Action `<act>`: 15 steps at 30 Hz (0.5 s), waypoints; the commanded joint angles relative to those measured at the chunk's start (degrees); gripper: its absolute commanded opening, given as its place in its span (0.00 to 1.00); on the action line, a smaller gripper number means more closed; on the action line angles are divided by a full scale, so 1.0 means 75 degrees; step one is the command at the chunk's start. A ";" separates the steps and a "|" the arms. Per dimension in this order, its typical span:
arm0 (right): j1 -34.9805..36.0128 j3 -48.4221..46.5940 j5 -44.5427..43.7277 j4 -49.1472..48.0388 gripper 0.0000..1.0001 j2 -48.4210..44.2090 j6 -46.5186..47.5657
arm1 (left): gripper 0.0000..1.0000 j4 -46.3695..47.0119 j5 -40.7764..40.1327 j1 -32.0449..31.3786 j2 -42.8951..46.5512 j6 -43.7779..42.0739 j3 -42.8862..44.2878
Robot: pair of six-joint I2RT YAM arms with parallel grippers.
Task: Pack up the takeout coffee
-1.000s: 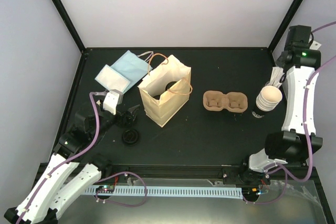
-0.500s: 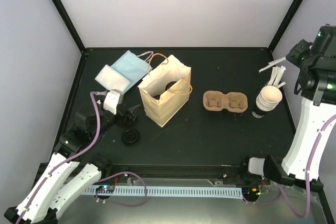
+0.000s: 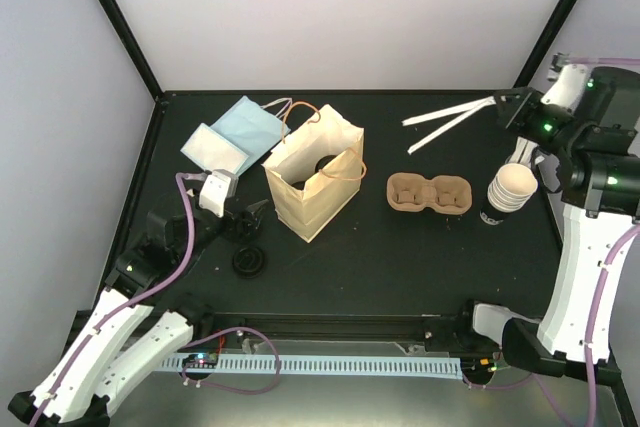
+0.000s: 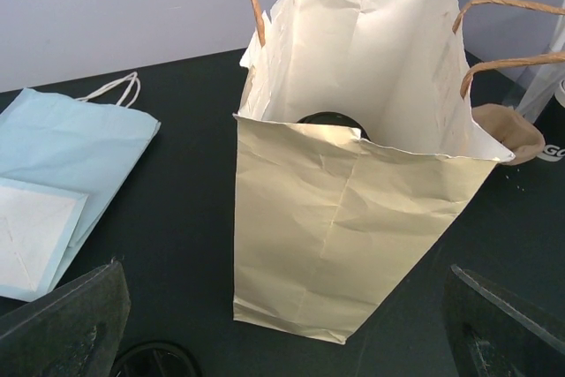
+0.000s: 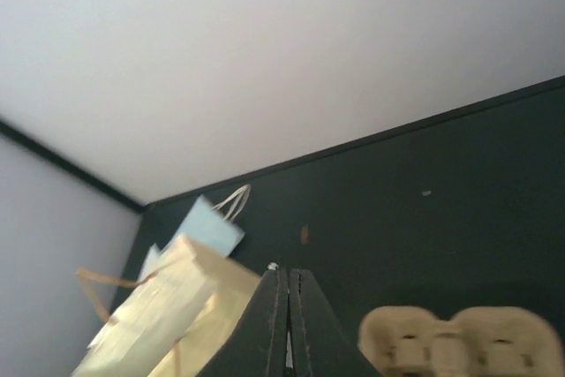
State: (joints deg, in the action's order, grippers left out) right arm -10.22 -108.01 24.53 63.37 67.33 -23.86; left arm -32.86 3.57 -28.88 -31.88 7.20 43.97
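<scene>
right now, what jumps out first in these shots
The right gripper, raised at the far right, is shut on two white sticks that jut out to the left. At centre-left an open paper bag stands upright, with the open left gripper beside it.

One cream bag (image 3: 300,202), one blue bag (image 3: 245,125), one carrier (image 3: 430,194), one cup stack (image 3: 512,185), two sticks (image 3: 450,112).

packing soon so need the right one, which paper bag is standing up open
The cream paper bag with brown twisted handles, mid-table, stands upright with its mouth open. The light blue bag lies flat at the back left.
</scene>
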 commanded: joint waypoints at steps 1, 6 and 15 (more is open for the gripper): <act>0.0722 0.0257 0.1069 -0.1006 0.01 -0.0060 -0.0419 | 0.99 0.0272 -0.0083 -0.0016 0.0070 -0.0163 -0.0003; 0.1576 -0.0076 0.1455 -0.1601 0.01 0.0166 -0.0724 | 0.99 0.0308 -0.0084 -0.0015 0.0163 -0.0209 -0.0025; 0.2275 -0.0277 0.2560 -0.2550 0.01 0.0456 -0.0917 | 0.99 0.0385 -0.0079 -0.0014 0.0327 -0.0268 -0.0057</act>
State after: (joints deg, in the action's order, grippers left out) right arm 4.34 -109.54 37.95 49.69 69.69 -29.67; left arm -32.32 3.57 -28.88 -30.33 6.15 43.46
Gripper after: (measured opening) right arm 0.031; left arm 0.988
